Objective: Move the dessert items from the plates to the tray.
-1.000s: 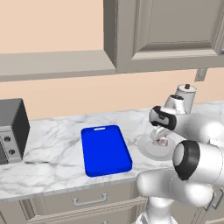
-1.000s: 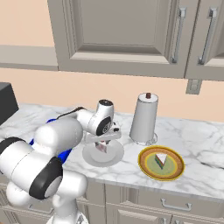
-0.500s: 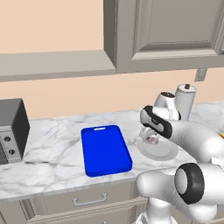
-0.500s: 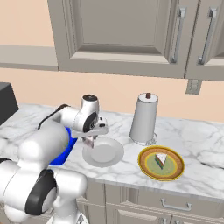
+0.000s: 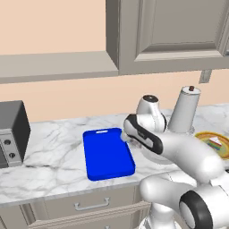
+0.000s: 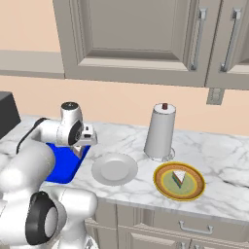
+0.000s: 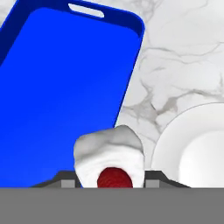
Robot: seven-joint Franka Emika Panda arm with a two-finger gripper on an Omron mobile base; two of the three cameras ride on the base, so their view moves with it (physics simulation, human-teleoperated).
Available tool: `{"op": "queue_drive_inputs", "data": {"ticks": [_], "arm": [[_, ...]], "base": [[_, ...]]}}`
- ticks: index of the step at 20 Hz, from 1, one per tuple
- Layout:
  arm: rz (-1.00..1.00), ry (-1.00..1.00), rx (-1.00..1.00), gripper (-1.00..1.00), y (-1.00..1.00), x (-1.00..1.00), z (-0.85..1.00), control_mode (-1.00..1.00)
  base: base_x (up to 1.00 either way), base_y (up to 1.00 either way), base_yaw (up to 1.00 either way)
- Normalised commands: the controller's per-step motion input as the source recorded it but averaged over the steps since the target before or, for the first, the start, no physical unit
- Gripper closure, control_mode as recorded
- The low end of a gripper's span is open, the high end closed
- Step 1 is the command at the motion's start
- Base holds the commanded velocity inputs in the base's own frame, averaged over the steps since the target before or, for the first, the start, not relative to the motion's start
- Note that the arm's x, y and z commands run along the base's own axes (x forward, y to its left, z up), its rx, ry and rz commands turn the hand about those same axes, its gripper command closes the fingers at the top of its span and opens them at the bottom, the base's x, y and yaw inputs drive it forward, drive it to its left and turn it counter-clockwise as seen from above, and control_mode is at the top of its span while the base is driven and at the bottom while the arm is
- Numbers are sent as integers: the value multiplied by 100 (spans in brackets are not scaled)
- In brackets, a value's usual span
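Your end effector [image 7: 111, 181] is clamped on the cherry cake wedge [image 7: 109, 155], above the blue tray's [image 7: 57, 87] edge nearest the grey-white plate [image 6: 115, 168]. Fingertips are mostly cut off. The layered wedge [image 6: 180, 176] sits on the yellow plate [image 6: 165, 187], beyond the grey-white one.

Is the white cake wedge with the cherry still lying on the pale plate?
No, the pale plate is bare, and the cherry cake wedge sits in the gripper beside the blue tray.
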Motion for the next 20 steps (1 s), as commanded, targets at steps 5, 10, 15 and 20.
{"op": "queue_drive_inputs", "data": {"ticks": [5,10,15,20], "arm": [[-10,-3,0,100,92,20,12,-100],[-1,0,-4,100,62,51,0,-100],[0,5,-4,100,12,30,0,-100],[0,1,-1,100,2,23,0,-100]], "base": [[0,0,0],[0,0,0],[0,0,0],[0,0,0]]}}
